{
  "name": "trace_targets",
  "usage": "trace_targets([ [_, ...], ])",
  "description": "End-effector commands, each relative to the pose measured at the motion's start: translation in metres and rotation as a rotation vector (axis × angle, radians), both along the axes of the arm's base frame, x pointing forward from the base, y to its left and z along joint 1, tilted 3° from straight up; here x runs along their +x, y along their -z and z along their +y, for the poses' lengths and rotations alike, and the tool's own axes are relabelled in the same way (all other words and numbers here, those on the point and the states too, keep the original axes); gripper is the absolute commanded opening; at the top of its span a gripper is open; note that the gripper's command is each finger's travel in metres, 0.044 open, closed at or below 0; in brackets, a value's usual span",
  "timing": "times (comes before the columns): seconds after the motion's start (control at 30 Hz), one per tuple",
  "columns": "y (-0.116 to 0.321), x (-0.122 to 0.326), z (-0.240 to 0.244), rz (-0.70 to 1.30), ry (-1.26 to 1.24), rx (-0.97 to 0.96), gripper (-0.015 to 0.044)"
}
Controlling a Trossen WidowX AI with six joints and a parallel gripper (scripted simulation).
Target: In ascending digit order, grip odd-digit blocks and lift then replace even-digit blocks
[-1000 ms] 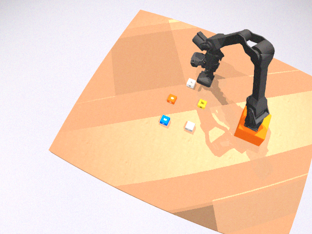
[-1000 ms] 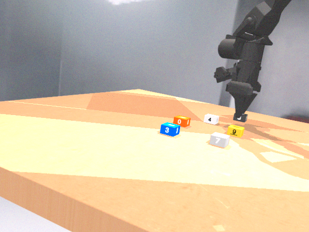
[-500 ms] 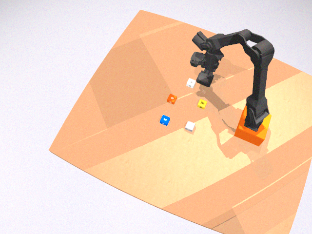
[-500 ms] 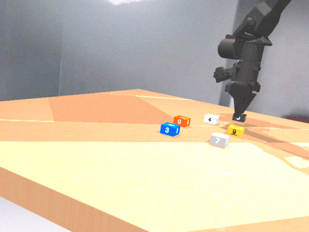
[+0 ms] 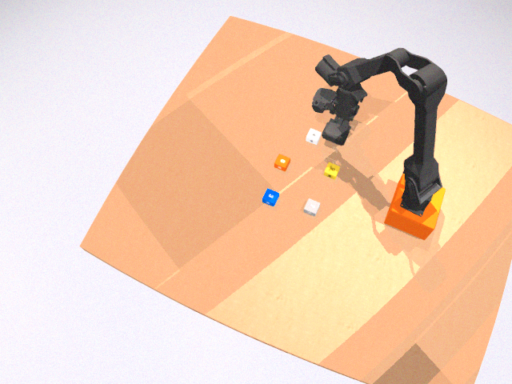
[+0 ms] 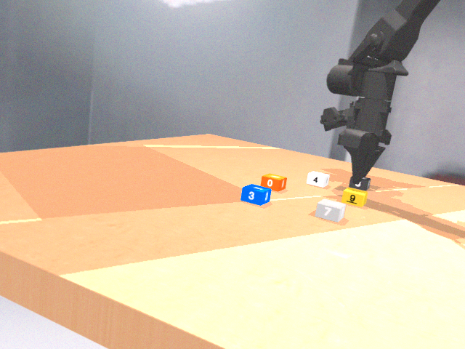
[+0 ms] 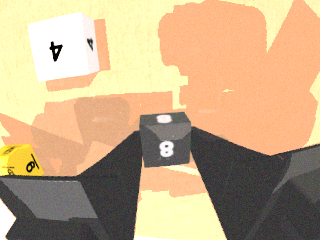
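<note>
Wrist view: tool [image 6: 359, 181] [image 7: 166, 137] closed on black block [image 6: 364, 183] [image 7: 165, 145]; its 8-face points to 6 o'clock, long axis unclear; white 4-block [image 5: 313, 136] [image 6: 317, 179] [image 7: 64, 47] at 10 o'clock.

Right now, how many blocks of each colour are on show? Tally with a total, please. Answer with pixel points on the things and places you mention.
Orange [image 5: 282, 162] [image 6: 273, 182]: 1
Blue [image 5: 270, 197] [image 6: 256, 195]: 1
Yellow [image 5: 331, 170] [image 6: 354, 197] [image 7: 19, 160]: 1
White [image 5: 313, 136] [image 6: 317, 179] [image 7: 64, 47]: 1
Light grey [image 5: 311, 206] [image 6: 330, 210]: 1
Dark grey, between the gripper's [image 6: 359, 181] [image 7: 166, 134] fingers: 1 [image 7: 165, 140]
Total: 6 blocks

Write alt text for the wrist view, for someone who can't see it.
Black jaws grip a dark block marked 8. A white block marked 4 sits at upper left, with a yellow block partly visible at the left edge.
</note>
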State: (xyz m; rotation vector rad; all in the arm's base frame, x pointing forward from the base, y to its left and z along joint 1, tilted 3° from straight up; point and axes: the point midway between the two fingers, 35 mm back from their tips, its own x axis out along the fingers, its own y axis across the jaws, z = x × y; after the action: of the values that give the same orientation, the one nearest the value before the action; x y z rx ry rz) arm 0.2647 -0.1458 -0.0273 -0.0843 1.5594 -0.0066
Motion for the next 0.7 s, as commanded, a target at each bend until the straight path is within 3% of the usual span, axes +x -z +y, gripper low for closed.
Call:
trace_targets([
  [0.0,0.001,0.0,0.0,0.001,-0.004,-0.001,0.012],
  [0.37,0.001,0.0,0.0,0.001,-0.004,-0.001,0.04],
  [0.53,-0.033,0.0,0.001,0.001,-0.004,-0.001,0.04],
  [0.67,-0.036,0.0,0.002,0.001,-0.004,-0.001,0.04],
])
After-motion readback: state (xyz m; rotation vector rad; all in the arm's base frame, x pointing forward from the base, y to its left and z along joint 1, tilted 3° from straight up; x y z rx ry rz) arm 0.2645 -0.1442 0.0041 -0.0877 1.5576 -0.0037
